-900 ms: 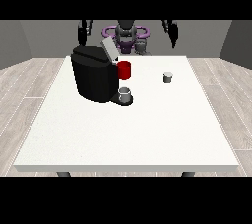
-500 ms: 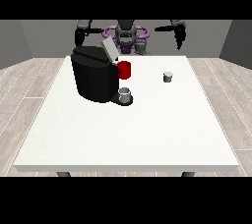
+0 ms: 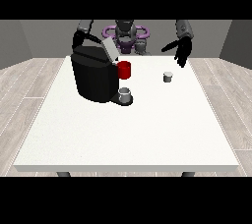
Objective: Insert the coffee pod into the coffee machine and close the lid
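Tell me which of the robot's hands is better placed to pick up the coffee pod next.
Probably its left hand, the one at the view's right. It hangs just behind the coffee pod, with nothing between them. The other arm is behind the coffee machine, which stands between it and the pod.

A black coffee machine (image 3: 93, 78) with raised lid (image 3: 109, 48) is shown; a coffee pod (image 3: 168, 76) lies apart on the white table (image 3: 128, 134).

coffee machine (image 3: 93, 78): black, red front part | coffee pod (image 3: 168, 76): pale grey | table (image 3: 147, 134): white
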`<state>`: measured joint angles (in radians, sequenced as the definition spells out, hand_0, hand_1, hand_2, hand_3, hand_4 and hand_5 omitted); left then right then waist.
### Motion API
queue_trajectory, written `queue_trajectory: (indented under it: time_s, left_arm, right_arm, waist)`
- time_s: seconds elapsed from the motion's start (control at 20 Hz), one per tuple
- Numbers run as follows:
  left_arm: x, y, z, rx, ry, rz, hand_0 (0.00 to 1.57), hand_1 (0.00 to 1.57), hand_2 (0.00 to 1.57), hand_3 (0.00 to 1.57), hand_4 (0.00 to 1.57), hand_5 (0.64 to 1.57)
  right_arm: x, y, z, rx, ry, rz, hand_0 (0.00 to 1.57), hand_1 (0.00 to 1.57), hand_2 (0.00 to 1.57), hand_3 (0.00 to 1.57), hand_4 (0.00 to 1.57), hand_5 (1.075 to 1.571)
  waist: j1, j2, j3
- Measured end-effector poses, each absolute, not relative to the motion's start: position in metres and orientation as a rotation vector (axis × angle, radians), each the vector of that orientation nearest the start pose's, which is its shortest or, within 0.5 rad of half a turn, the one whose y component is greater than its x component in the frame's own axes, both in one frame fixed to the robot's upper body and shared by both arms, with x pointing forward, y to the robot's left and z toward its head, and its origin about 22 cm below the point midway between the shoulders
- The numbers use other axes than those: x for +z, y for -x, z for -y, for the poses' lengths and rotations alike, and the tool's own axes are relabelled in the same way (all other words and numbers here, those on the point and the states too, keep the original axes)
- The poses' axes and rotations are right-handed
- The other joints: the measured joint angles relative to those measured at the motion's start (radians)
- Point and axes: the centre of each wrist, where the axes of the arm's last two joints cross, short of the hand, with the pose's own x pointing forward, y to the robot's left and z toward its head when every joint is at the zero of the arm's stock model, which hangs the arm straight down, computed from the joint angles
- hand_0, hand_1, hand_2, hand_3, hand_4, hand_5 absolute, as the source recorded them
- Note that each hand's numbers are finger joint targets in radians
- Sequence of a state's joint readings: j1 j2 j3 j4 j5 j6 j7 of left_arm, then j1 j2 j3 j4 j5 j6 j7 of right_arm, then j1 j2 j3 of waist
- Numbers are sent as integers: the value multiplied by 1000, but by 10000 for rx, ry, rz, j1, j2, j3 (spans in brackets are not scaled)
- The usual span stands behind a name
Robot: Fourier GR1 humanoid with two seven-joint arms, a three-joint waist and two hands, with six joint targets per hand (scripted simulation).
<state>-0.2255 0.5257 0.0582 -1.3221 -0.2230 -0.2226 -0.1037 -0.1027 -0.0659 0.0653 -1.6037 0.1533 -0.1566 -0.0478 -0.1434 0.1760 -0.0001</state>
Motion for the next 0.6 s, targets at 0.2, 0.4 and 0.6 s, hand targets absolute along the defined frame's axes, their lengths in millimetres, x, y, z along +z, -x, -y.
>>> queue_trajectory:
  time_s: [0.2, 0.4, 0.6]
  left_arm:
    - [57, -305, -379, -7452, -4523, 14428, 0, 0, 0, 0, 0, 1571]
    - [48, -315, -383, -7885, -4804, 14016, 0, 0, 0, 0, 0, 1571]
    - [38, -326, -378, -8248, -5241, 13639, 261, 261, 589, 247, 0, 1571]
  right_arm:
    - [41, -267, 210, 1370, 2031, 17575, 0, 0, 0, 0, 0, 1571]
    - [44, -271, 202, 1307, 1940, 17538, 0, 0, 0, 0, 0, 1571]
    - [39, -274, 198, 1355, 2085, 17111, 0, 0, 0, 0, 0, 1571]
  waist:
    - [-159, 254, -4]
    - [-216, 521, -4]
    - [-172, 512, -3]
